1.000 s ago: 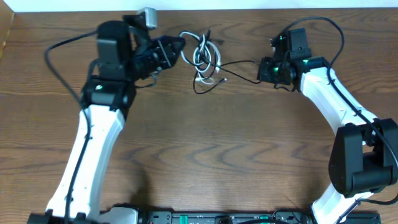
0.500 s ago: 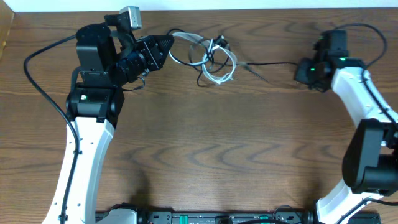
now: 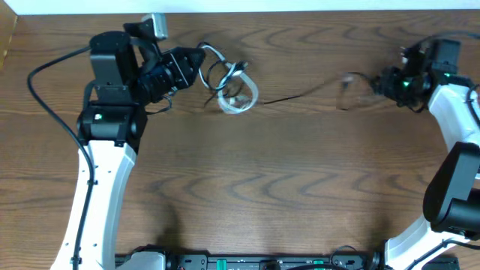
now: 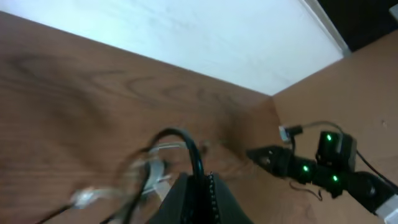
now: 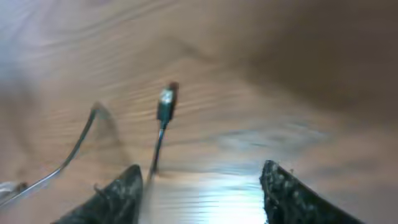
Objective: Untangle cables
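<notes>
1. The left claw (image 3: 197,63) is just left of the middle, high above the counter (image 3: 285,172), clenched on the black cable (image 4: 196,155) — in the left wrist view the cord arches up out of its closed fingers
2. The white cable (image 3: 240,100) hangs in a small coil above the counter just right of that claw; loops of the black cable cross over it, so the two cords touch and overlap there
3. From the coil the black cable runs right across the wood as one thin, nearly straight line toward the right arm (image 3: 450,112), ending in a small plug (image 5: 165,101)
4. The right claw (image 5: 202,171) is at the far right, released — its two fingers stand wide apart with nothing gripped between them, and the plug shows just ahead of them
5. Both wrist views are blurred, so I cannot tell whether the plug rests on the counter or hangs just above it
</notes>
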